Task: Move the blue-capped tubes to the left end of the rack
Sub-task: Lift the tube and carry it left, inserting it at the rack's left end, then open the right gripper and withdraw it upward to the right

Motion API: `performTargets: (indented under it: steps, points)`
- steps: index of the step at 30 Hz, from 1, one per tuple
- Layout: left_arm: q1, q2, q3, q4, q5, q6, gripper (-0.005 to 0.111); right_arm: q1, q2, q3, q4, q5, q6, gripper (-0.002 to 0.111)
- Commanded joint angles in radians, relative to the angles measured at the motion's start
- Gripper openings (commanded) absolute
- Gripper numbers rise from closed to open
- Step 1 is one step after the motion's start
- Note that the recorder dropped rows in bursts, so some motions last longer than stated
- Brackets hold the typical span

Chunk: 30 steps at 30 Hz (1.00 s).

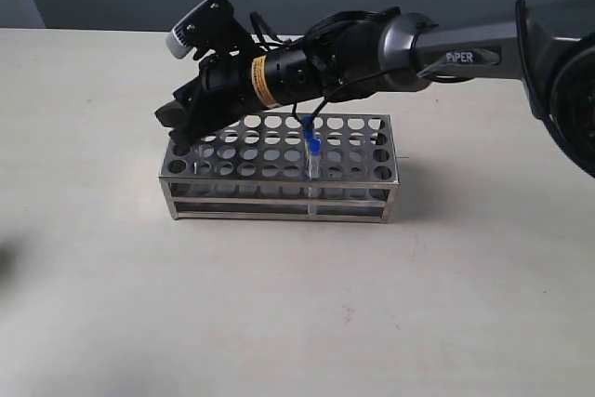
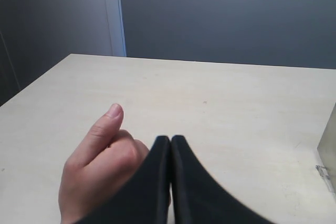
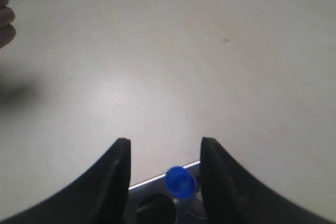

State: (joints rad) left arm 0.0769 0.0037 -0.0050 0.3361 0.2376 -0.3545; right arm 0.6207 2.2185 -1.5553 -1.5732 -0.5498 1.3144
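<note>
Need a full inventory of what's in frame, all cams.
blue-capped tubes: at least two, clear with blue caps; one in the rack's front row near its middle, one at the rack's left end between the right end effector's fingers
rack: one, shiny steel, mid-table
table: one, pale beige, under everything
wall: grey, behind the table
person's hand: one, bare, beside the left end effector
right arm: one, grey and black, reaching in from the right across the rack
right end effector: one, black, open, over the rack's left end
left end effector: one, black, shut, low over bare table
</note>
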Motion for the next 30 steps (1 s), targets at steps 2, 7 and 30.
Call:
performTargets:
  steps: [2, 7, 30]
  points:
    - [-0.009, -0.004, 0.003, -0.002, 0.002, -0.002, 0.000, -0.004, -0.020, -0.005, -0.009, 0.003, 0.003, 0.044]
    - [-0.009, -0.004, 0.003, -0.002, 0.002, -0.002, 0.000, -0.036, -0.130, -0.005, -0.023, 0.060, 0.005, 0.044]
    - [-0.009, -0.004, 0.003, -0.002, 0.002, -0.002, 0.000, -0.217, -0.799, 0.648, 0.005, -0.190, 0.030, 0.030]
